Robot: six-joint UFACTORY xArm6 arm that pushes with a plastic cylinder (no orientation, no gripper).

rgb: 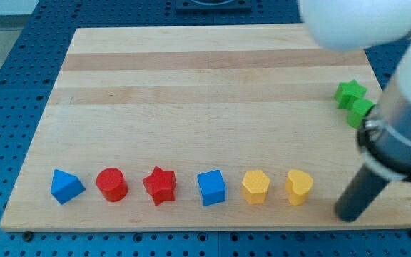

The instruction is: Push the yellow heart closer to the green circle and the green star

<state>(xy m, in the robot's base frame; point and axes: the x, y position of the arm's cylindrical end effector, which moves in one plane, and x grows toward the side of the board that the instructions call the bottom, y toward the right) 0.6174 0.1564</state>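
Observation:
The yellow heart lies near the view's bottom, at the right end of a row of blocks. The green star sits at the board's right edge, with the green circle just below it, partly hidden by the arm. My tip rests on the board to the right of the yellow heart and slightly below it, a short gap away and not touching. The green blocks are well above the tip.
Left of the heart the row holds a yellow hexagon, blue cube, red star, red cylinder and blue triangle. The wooden board lies on a blue perforated table. The white arm body fills the top right.

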